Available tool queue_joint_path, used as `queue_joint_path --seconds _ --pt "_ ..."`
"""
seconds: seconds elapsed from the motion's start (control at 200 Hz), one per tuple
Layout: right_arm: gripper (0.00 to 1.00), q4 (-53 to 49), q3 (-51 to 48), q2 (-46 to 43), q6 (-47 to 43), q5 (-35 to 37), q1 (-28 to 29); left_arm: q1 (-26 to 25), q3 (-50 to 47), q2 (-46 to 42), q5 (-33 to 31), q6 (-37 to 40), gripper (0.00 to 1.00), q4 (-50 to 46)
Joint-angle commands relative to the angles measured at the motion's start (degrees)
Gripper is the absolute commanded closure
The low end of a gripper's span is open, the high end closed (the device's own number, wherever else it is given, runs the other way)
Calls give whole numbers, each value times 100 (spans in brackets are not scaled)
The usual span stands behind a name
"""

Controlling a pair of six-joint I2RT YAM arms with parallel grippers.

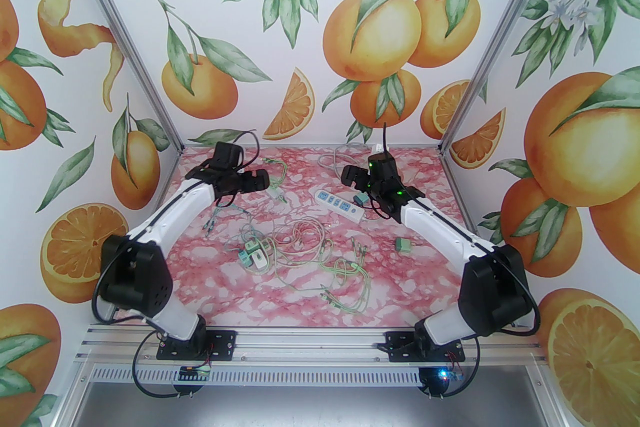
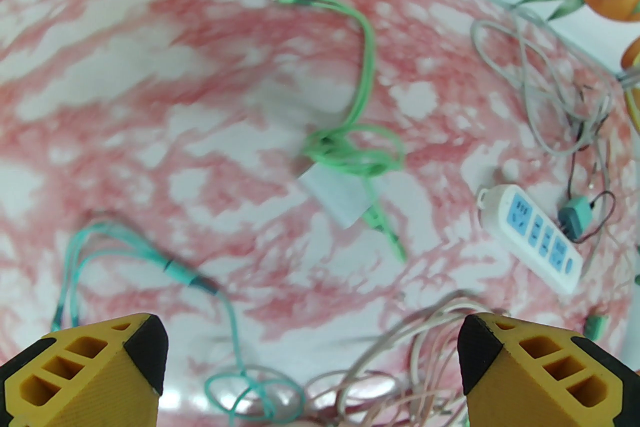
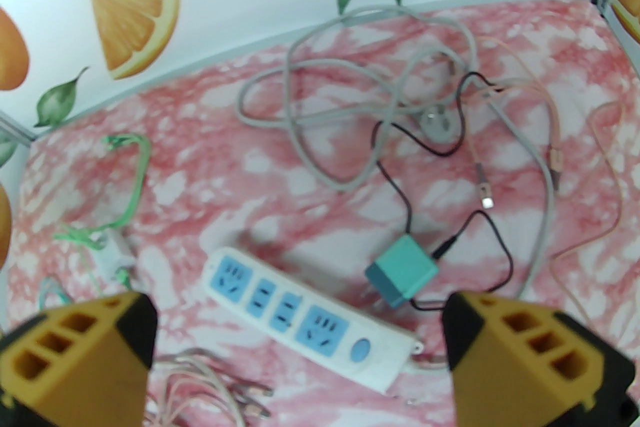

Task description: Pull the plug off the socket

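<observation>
Top view: the white strip (image 1: 339, 203) lies on the pink table (image 1: 280, 310). The teal plug (image 1: 361, 200) lies just beside its right long edge, not seated in any outlet. The right gripper (image 1: 351, 176) hovers just behind the strip, and the left gripper (image 1: 257, 179) hangs well to its left. A second teal block (image 1: 403, 245) sits to the strip's front right. A tangle of cables (image 1: 290, 245) spreads to its front left.

Left wrist: the left gripper (image 2: 312, 345) has its yellow fingers (image 2: 90, 365) spread wide with nothing between them. The strip (image 2: 530, 235) lies off to the right with the plug (image 2: 575, 217) by its far edge. A green cable (image 2: 370, 59) lies left of the strip.

Right wrist: the right gripper (image 3: 300, 330) has its fingers (image 3: 525, 355) wide apart and empty, above the strip (image 3: 260, 295). The plug (image 3: 402, 275) lies on the table just beside the strip's far edge. Its blurred prongs point toward the strip; I cannot tell whether they touch it. A black lead (image 3: 400, 194) runs off behind the plug, and a grey cord (image 3: 550, 209) loops beyond the strip.
</observation>
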Motion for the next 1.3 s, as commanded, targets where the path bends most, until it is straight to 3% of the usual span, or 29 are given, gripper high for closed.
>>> queue_joint_path --seconds 0.0,0.465,0.701,0.856,1.141,1.296 --pt "0 93 -2 -89 -234 -258 350 202 -580 -582 122 -388 0 39" --pt "0 -773 524 522 -960 70 2158 366 -2271 -2424 -476 -1626 20 -1089" --pt "0 -662 588 781 -832 -97 2487 373 -2988 -3040 -646 -2569 37 -1751" --pt "0 -645 656 833 -975 -344 2661 373 -3451 -2923 -457 -2819 45 -1462" --pt "0 -744 398 595 -1441 -663 3177 192 -3725 -2166 137 -2779 48 -515" --pt "0 -736 306 610 -1573 -1026 3524 56 -3645 -2170 27 -2846 47 -474"
